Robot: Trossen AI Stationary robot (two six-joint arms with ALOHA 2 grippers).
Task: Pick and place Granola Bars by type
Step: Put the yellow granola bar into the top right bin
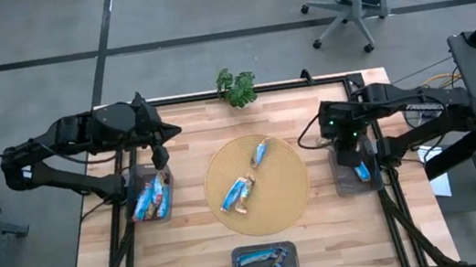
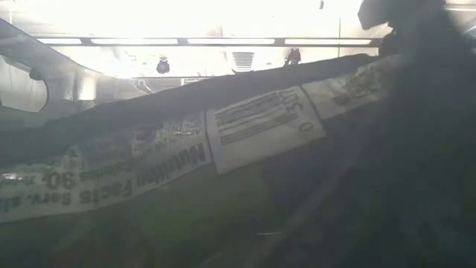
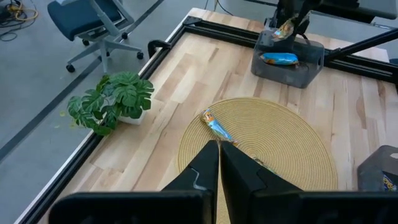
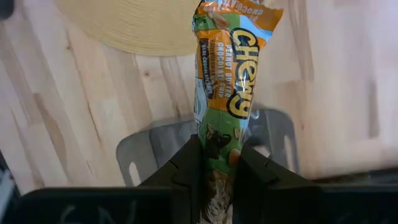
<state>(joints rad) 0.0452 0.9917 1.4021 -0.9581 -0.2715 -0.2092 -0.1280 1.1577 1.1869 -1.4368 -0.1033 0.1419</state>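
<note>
Pressed against the low camera, a wrapper's nutrition panel (image 2: pixel 260 126) fills the view (little else is readable). At nine o'clock on the table (image 1: pixel 197 240) the left gripper (image 1: pixel 164 158) hovers over the left bin (image 1: pixel 150 200) of blue bars, jaws together and empty. On the round mat (image 1: pixel 291 186) at centre lie three Granola Bars (image 1: pixel 239 194). At three o'clock the right gripper (image 4: pixel 217 163) is clamped on a green-and-orange Chewy bar (image 4: pixel 231 74) above the right bin (image 1: pixel 354 173). At six o'clock, a third bin (image 1: pixel 265 266) holds blue bars.

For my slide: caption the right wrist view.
Right gripper holds a green-and-orange foil-wrapped Chewy granola bar above a grey plastic bin.
</note>
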